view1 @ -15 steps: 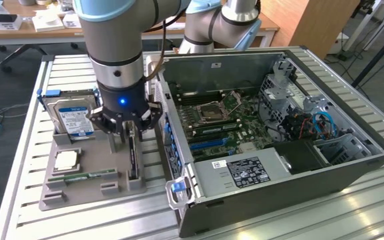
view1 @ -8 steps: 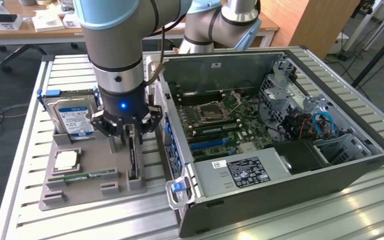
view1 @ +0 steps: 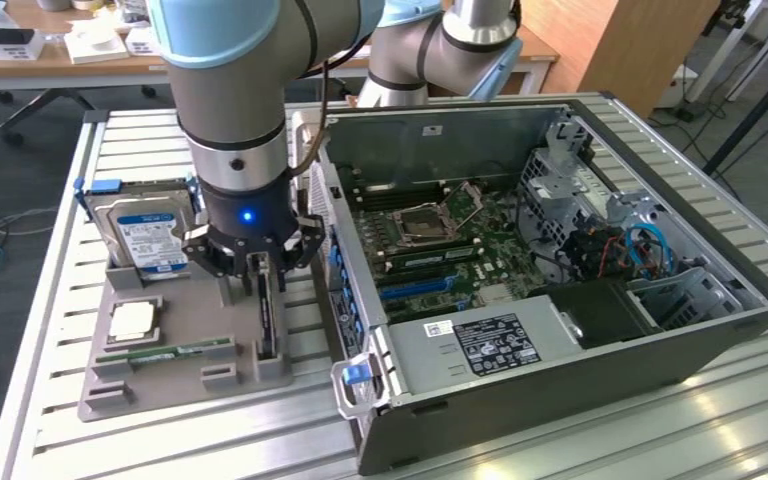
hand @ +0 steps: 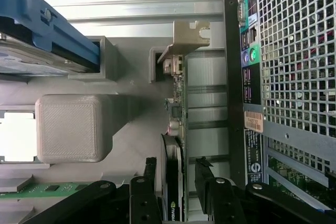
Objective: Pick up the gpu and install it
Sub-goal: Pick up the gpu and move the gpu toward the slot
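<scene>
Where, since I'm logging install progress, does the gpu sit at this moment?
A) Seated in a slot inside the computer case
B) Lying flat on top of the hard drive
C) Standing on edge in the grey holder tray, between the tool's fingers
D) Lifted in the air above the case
C: the gpu stands on edge in the grey holder tray, with the open tool straddling it, one finger on each side.
</scene>
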